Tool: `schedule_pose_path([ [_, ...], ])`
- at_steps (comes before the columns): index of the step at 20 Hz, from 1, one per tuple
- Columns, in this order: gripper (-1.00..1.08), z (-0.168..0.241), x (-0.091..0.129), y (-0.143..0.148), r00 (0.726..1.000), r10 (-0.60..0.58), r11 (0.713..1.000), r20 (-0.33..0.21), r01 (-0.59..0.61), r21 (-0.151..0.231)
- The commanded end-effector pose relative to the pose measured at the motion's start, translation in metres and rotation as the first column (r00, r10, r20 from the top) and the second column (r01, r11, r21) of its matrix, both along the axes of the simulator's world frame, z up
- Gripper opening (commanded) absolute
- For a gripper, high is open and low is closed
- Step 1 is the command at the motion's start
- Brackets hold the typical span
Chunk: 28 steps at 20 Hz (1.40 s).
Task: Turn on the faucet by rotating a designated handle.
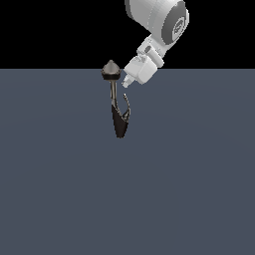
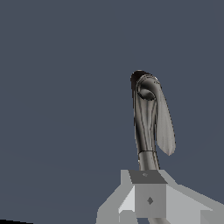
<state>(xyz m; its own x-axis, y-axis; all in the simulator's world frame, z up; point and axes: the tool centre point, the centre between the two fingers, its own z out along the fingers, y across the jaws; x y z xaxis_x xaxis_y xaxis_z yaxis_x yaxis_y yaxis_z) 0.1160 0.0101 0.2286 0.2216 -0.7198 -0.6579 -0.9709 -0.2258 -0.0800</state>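
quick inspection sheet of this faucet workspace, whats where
surface: plain grey floor, bare apart from the faucet
job's things: faucet stands upright, with a cone cap on a slim stem; the thin curved handle branches off on the exterior view's right
clutter: nothing seen
grippers: pincer hangs just above the handle, beside the cap; no contact visible; open or shut cannot be told
cables: nothing seen
surroundings: black background above the floor; white arm enters from the top
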Motion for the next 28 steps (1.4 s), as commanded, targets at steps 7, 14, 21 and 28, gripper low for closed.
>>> schedule_pose_path([
  [7, -1.0, -0.042, 0.017, -0.004, 0.992, -0.106, 0.993, -0.073, 0.109, 0.039],
  [14, -1.0, -0.051, 0.02, -0.005, 0.988, -0.127, 0.99, -0.088, 0.132, 0.046],
  [21, -1.0, -0.049, 0.012, -0.004, 0.988, -0.127, 0.99, -0.089, 0.131, 0.045],
  [28, -1.0, -0.045, -0.003, -0.002, 0.988, -0.127, 0.99, -0.089, 0.131, 0.045],
])
